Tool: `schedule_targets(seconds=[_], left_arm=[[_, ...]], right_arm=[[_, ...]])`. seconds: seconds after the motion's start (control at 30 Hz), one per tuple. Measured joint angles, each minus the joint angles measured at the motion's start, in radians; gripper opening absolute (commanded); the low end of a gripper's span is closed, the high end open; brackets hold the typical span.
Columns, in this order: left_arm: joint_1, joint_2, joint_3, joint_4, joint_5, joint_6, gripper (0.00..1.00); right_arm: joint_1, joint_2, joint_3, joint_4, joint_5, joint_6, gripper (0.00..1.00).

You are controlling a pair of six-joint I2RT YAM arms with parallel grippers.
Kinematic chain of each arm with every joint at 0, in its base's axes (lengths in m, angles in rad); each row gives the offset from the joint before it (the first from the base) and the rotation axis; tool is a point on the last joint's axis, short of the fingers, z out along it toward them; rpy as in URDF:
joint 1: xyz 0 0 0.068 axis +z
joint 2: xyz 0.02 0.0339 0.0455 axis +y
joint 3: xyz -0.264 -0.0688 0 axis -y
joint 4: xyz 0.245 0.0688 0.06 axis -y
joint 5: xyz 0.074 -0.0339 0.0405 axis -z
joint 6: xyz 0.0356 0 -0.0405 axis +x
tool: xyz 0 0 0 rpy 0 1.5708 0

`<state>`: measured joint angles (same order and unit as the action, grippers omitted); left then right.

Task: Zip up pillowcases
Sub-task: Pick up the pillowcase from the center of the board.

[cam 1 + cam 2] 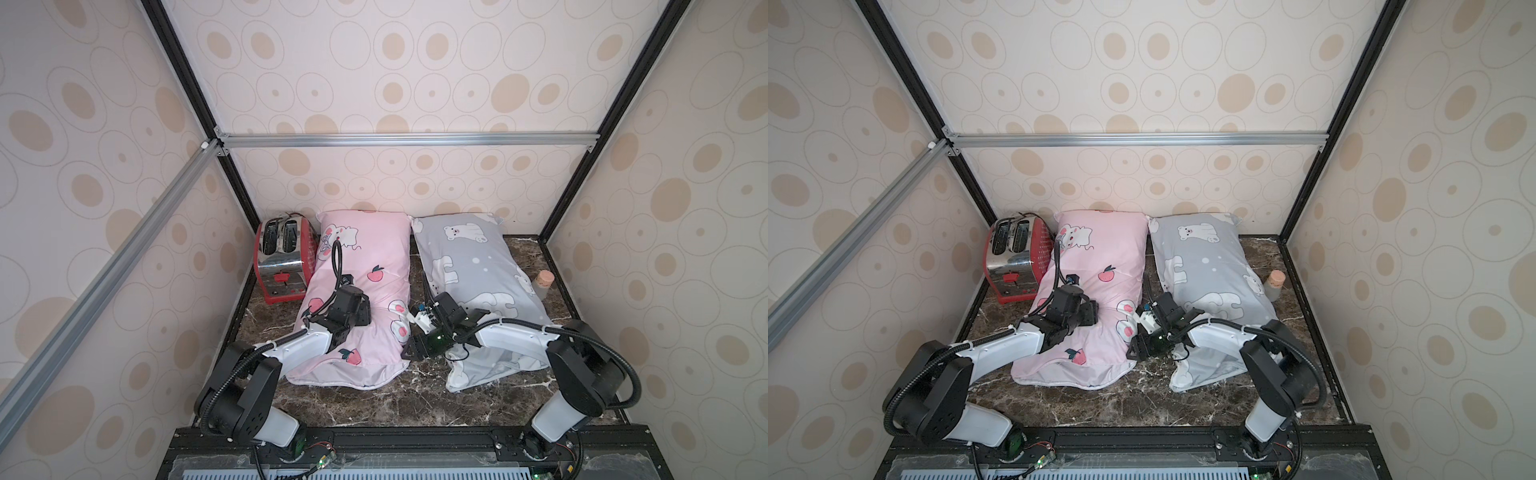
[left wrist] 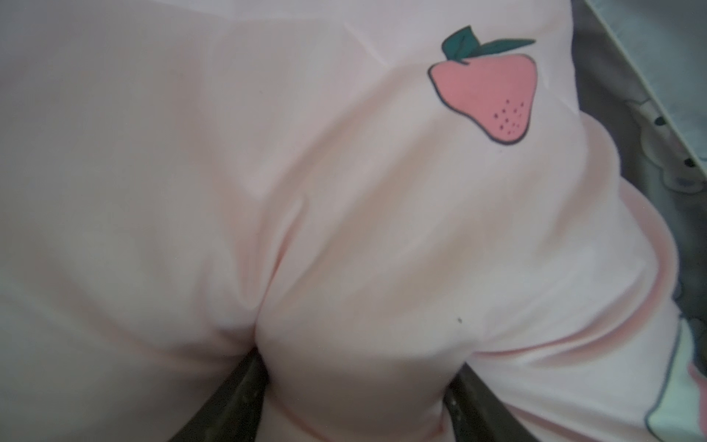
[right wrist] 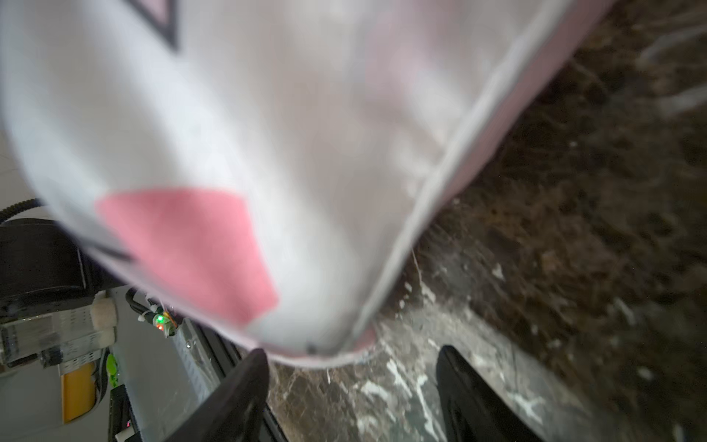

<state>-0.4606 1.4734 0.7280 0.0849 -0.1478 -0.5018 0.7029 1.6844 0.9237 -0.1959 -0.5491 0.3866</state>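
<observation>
The pink pillowcase [image 1: 374,249] [image 1: 1108,245] lies left of the grey pillowcase [image 1: 473,257] [image 1: 1208,257] on the marble table, and each holds a pillow. My left gripper [image 1: 362,312] [image 1: 1090,312] presses down into the pink one. In the left wrist view its jaws stand apart, and a bulge of pink fabric [image 2: 344,191] fills the left gripper [image 2: 357,363] between the fingers. My right gripper [image 1: 412,353] [image 1: 1138,352] hangs open over bare table beside the pink pillowcase's near right corner [image 3: 325,340]. Nothing is between the right gripper's [image 3: 352,382] fingers.
A red toaster [image 1: 284,257] stands at the back left against the pink pillowcase. A cork-stoppered bottle [image 1: 542,282] stands right of the grey one. Patterned walls close in three sides. The dark marble table [image 1: 374,403] shows in front of the pillows.
</observation>
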Motion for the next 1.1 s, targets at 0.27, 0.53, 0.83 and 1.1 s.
schedule_targets(seconds=[0.27,0.53,0.83,1.1], left_arm=[[0.011,0.007,0.000,0.009,0.022,-0.014,0.65],[0.012,0.049,0.000,0.060,0.032,-0.035,0.65],[0.012,0.034,-0.002,0.057,0.028,-0.043,0.76],[-0.042,-0.203,0.002,-0.160,-0.080,0.024,0.96]], right_arm=[[0.033,0.132,0.004,0.248,-0.105,0.116,0.77],[0.042,-0.052,-0.146,0.324,-0.192,0.219,0.67],[0.044,-0.179,-0.199,0.338,-0.206,0.288,0.63],[0.044,-0.210,-0.219,0.344,-0.198,0.348,0.51]])
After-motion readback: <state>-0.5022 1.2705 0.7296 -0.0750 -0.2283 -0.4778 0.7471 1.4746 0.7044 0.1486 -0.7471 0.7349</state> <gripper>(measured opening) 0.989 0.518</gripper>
